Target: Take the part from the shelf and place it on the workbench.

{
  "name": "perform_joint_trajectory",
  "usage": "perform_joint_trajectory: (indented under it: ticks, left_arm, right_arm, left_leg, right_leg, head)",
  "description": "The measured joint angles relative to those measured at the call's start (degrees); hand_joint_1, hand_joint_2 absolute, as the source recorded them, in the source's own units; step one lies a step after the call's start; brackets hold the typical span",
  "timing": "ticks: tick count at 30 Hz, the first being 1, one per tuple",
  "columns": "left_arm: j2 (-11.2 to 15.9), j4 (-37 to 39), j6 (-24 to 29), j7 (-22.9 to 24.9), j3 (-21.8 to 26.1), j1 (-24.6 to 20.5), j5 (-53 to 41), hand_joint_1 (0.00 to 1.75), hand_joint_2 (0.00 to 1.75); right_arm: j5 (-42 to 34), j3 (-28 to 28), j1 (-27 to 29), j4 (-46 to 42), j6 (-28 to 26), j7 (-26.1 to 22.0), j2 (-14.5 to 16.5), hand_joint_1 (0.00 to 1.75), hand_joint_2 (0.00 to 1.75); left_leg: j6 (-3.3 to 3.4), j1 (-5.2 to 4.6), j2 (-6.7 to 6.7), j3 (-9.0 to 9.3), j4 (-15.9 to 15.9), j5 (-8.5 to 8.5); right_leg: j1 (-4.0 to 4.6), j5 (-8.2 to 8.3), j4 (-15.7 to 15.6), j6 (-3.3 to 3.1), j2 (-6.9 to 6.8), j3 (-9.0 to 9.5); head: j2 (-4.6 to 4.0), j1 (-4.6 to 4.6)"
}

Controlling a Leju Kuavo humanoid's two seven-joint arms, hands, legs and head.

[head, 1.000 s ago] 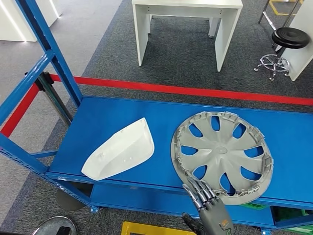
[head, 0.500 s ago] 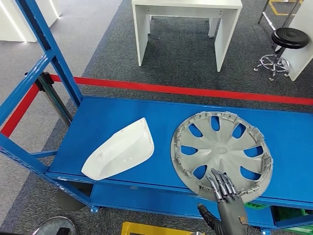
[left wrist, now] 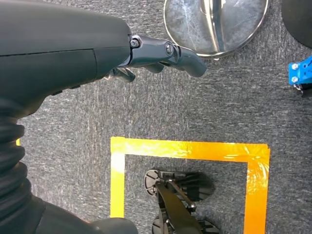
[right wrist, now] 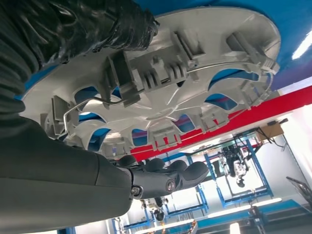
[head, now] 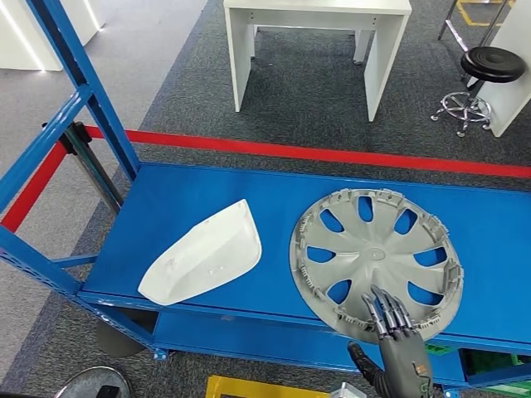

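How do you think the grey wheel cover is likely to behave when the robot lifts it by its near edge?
The wheel cover looks like thin moulded plastic with cut-outs, so probably light and slightly flexible. Gripped at one edge, its wide disc would likely droop or swing. Its rim clips might snag the fingers.

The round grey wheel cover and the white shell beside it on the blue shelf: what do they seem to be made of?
The wheel cover looks like moulded plastic with a matt silver-grey finish: thin spokes, moulded clips and ribs along its rim, plus a thin wire ring. The white shell seems to be smooth, unpainted or primed plastic with a soft sheen. The shelf looks like painted sheet metal, glossy blue.
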Motion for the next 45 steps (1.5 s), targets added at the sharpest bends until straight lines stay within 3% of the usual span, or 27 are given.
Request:
perform_joint_trajectory:
  ticks: [19, 23, 27, 36, 45]
  left_arm:
    - [0.0, 0.0, 1.0, 0.3, 0.0, -0.1, -3.2, 0.0, 1.75]
    - [0.0, 0.0, 1.8, 1.4, 0.0, -0.1, -4.5, 0.0, 1.75]
    - [0.1, 0.0, 1.9, 2.6, 0.0, -0.4, -5.3, 0.0, 1.75]
    - [0.1, 0.0, 0.5, 2.8, 0.0, -0.4, -5.1, 0.0, 1.75]
    - [0.0, 0.0, -0.8, 3.8, 1.2, -0.3, -4.3, 0.0, 1.75]
  right_arm:
    - [-0.8, -0.8, -1.6, 1.5, 2.9, -1.3, 0.0, 0.0, 1.75]
    - [0.3, -1.3, -3.9, 4.3, 7.3, -0.7, -0.5, 0.0, 1.75]
    - [1.0, -0.9, -7.0, 8.0, 13.4, 0.5, -2.3, 1.75, 1.75]
    - [-0.7, 0.0, -8.6, 9.3, 14.2, -0.4, -3.7, 1.75, 1.75]
    - [-3.3, 0.1, -6.9, 7.2, 9.0, -2.8, -3.7, 1.75, 1.75]
  left_leg:
    - [0.0, 0.0, 0.01, -0.04, 0.0, 0.0]
    - [0.0, 0.0, 0.0, 0.03, 0.0, 0.01]
    - [0.0, -0.01, 0.0, 0.03, 0.0, 0.01]
    - [0.01, -0.01, 0.0, 0.08, 0.0, 0.02]
    - [0.06, -0.02, 0.0, 0.07, 0.0, 0.05]
  right_leg:
    - [0.0, 0.0, 0.0, 0.0, 0.01, 0.02]
    - [0.0, 0.02, 0.0, 0.01, 0.0, 0.02]
    - [-0.01, 0.03, 0.0, 0.04, 0.01, 0.1]
    - [-0.01, 0.06, 0.0, 0.07, 0.01, 0.18]
    - [-0.01, 0.08, 0.0, 0.11, 0.01, 0.16]
  head:
    - [0.0, 0.0]
    - [0.0, 0.0]
    - [0.0, 0.0]
    - [0.0, 0.0]
    - [0.0, 0.0]
